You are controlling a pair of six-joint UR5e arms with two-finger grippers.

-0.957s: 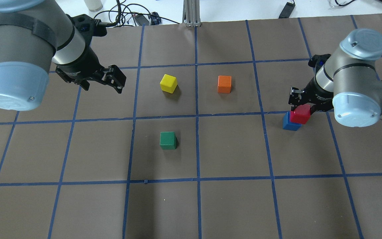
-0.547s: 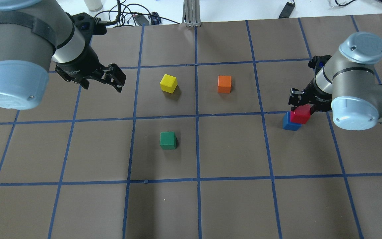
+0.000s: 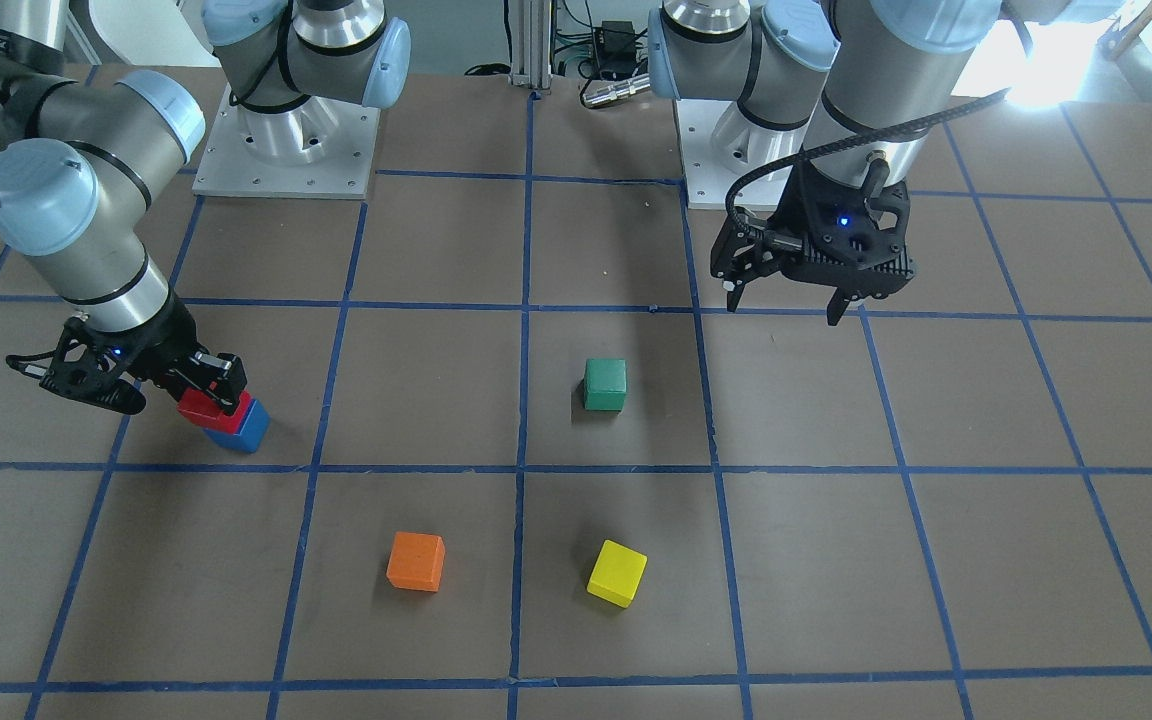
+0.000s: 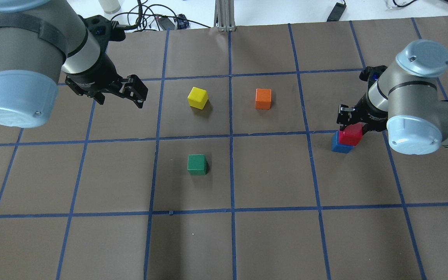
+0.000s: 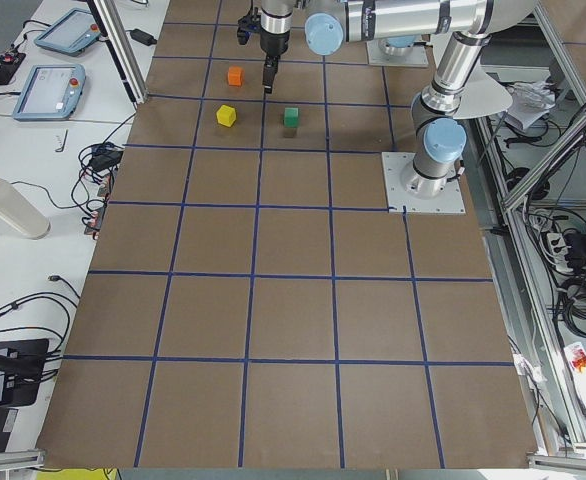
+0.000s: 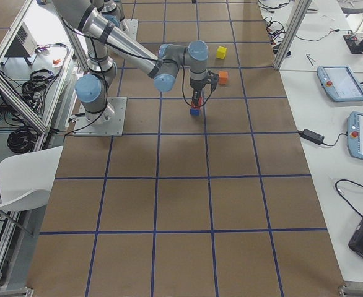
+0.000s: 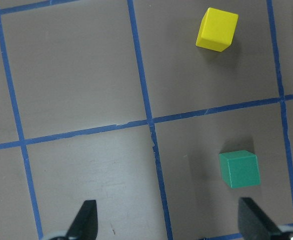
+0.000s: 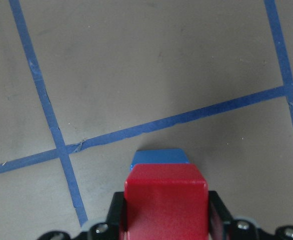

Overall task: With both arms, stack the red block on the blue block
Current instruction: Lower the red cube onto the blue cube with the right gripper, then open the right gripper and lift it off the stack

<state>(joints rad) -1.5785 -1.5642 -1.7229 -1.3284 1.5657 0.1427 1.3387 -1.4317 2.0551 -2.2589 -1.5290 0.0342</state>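
My right gripper (image 4: 350, 125) is shut on the red block (image 4: 352, 135) and holds it directly over the blue block (image 4: 338, 146), which sits on the mat at the right. In the front-facing view the red block (image 3: 204, 410) sits low over the blue block (image 3: 250, 432); I cannot tell whether they touch. In the right wrist view the red block (image 8: 165, 195) fills the space between the jaws and the blue block (image 8: 159, 156) peeks out beyond it. My left gripper (image 4: 133, 93) is open and empty, hovering at the far left (image 7: 169, 220).
A yellow cube (image 4: 197, 97), an orange cube (image 4: 263, 98) and a green cube (image 4: 197, 164) lie apart near the mat's middle. The green cube (image 7: 240, 169) and yellow cube (image 7: 217, 29) lie ahead of the left gripper. Blue tape lines grid the brown mat (image 4: 270, 241).
My right gripper has sunk a little with the red block, bringing it closer onto the blue block. The left gripper has barely shifted.
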